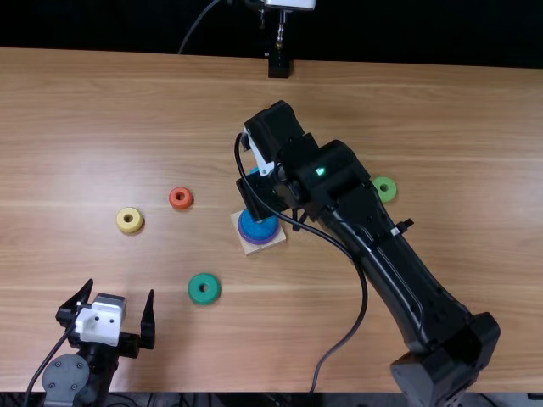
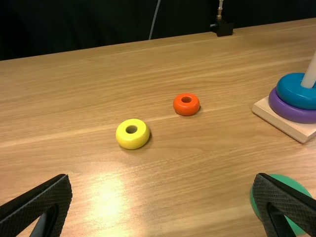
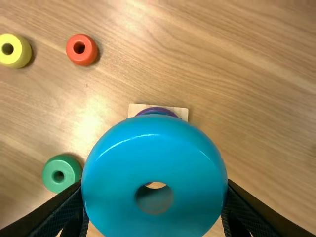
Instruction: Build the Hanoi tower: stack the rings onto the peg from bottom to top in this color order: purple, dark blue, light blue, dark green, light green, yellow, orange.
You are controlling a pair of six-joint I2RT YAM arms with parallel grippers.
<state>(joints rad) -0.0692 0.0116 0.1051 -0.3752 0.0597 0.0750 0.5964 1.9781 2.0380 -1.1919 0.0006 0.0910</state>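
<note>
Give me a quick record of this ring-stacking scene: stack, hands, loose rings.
Stand: square pale wooden base, upright pale peg
Stacked, bottom up: purple ring, dark blue ring
Right hand: shut on glossy light blue ring
Left hand: open, empty
Loose on brown wooden table: yellow ring, orange ring, dark green ring, light green ring

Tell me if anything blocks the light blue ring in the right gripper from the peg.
Nothing visible stands between the light blue ring in the right gripper and the peg. The dark blue ring and purple ring sit low on it, and its visible part above them is bare.
</note>
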